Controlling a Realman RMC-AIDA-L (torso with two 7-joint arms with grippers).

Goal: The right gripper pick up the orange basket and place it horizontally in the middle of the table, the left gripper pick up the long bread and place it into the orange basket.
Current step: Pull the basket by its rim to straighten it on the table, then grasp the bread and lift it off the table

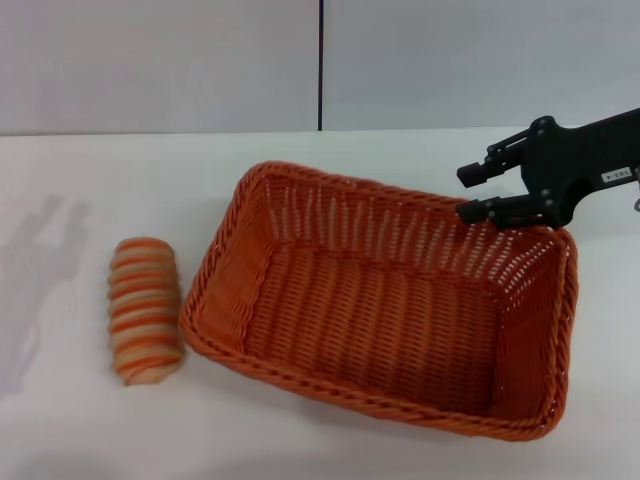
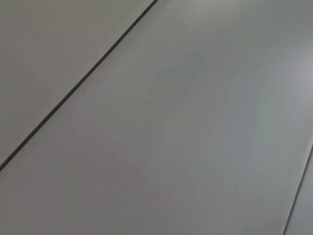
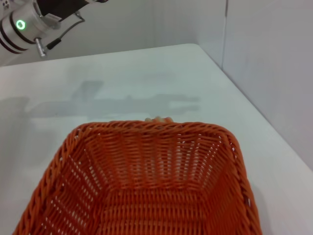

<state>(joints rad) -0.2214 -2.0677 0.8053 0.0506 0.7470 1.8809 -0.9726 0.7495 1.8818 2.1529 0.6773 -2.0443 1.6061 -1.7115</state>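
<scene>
- Nearest of everything is the orange basket (image 1: 385,315), sitting flat on its base, mouth up and with nothing inside, its long side running a little askew from far left to near right. It takes up the middle and right of the work area. The right wrist view looks down into it (image 3: 146,196).
- Under it all lies the table (image 1: 80,440), plain white, larger than anything on it and reaching back to a grey wall (image 1: 150,60) with one dark vertical seam.
- Over the basket's far right corner hangs the right gripper (image 1: 475,192), reaching in from the right edge. Its two black fingers are spread apart with nothing between them; the lower one is right at the braided rim, and I cannot tell whether it touches.
- Smallest is the long bread (image 1: 146,309), striped orange-brown and cream, lying on the tabletop just beside the basket's left end, a narrow strip of white between them. From the right wrist view only a pale sliver of it (image 3: 159,119) peeks over the far rim.
- As for the left gripper, it shows only in part, at the top left of the right wrist view, so its fingers cannot be judged; its wrist camera takes in only grey wall panels.
</scene>
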